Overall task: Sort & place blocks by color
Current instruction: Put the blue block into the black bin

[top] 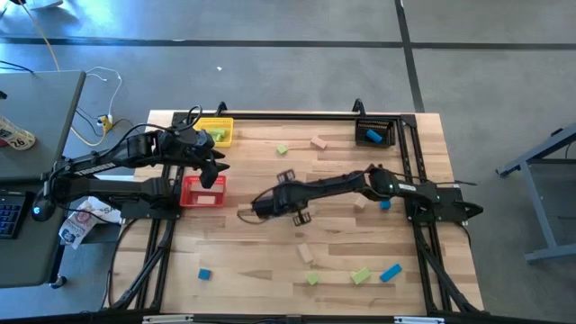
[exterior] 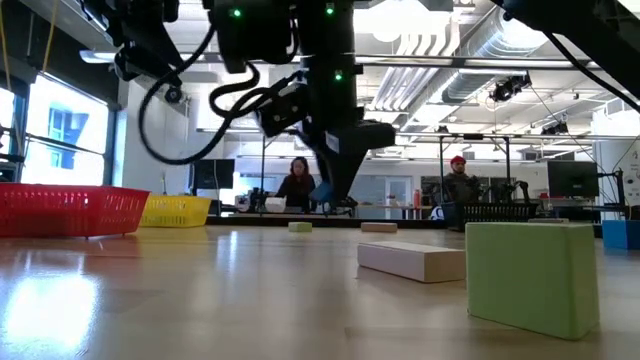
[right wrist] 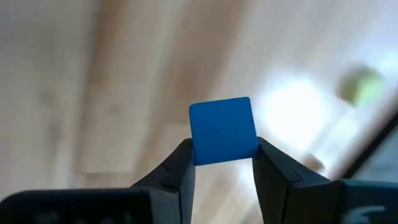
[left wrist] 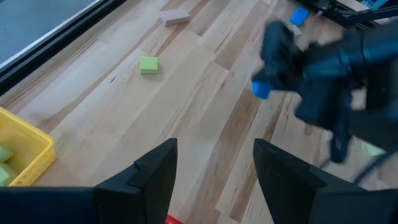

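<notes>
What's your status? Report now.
Right gripper shut on blue block, mid-table. Left gripper open, above red bin. Nothing in the way seen.

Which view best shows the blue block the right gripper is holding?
The right wrist view: the blue block fills the centre, pinched between the right gripper fingers. Left wrist and low views show it small; high view hides it.

Bare wood point(top: 261, 247) lies open beside the red bin point(top: 203, 192).
</notes>
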`<state>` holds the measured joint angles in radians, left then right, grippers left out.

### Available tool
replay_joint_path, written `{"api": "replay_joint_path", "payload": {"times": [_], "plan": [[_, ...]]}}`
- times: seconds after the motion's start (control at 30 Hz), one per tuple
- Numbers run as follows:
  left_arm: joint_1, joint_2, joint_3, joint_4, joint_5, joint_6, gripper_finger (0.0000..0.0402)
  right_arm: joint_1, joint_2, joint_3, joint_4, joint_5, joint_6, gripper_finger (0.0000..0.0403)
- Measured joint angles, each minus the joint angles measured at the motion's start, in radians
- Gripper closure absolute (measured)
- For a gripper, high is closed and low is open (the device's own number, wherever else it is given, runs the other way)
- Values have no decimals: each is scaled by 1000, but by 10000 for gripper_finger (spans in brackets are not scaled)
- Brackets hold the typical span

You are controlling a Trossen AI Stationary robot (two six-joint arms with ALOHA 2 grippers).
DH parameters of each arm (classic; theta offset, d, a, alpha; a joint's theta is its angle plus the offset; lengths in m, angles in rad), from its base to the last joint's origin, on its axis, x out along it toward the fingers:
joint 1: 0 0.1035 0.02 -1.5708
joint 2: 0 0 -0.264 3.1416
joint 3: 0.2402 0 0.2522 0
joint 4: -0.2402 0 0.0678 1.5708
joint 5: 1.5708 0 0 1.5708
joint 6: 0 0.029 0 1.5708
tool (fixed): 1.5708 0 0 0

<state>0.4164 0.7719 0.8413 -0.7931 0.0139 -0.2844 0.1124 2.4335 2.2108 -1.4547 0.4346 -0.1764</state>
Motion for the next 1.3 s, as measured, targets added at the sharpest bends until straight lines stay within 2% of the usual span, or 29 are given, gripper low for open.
{"api": "replay_joint_path", "payload": {"times": [0.3, 0.5, 0.6, 0.87, 1.07, 1.3], "plan": [[0, 0, 0, 0, 0, 18, 204, -72, -56, -1, -117, 73, 201, 302], [0, 0, 0, -1, 0, 18, 204, -98, -89, -6, -115, 90, 259, 302], [0, 0, 0, -4, 0, 18, 204, -109, -120, -52, -116, 107, 271, 302], [0, 0, 0, -4, 0, 26, 204, -162, -290, -379, -83, 159, 387, 302], [0, 0, 0, -4, 0, 26, 204, -219, -478, -635, 72, 161, 448, 302], [0, 0, 0, -3, 0, 26, 204, -342, -693, -878, 271, 227, 524, 302]]}}
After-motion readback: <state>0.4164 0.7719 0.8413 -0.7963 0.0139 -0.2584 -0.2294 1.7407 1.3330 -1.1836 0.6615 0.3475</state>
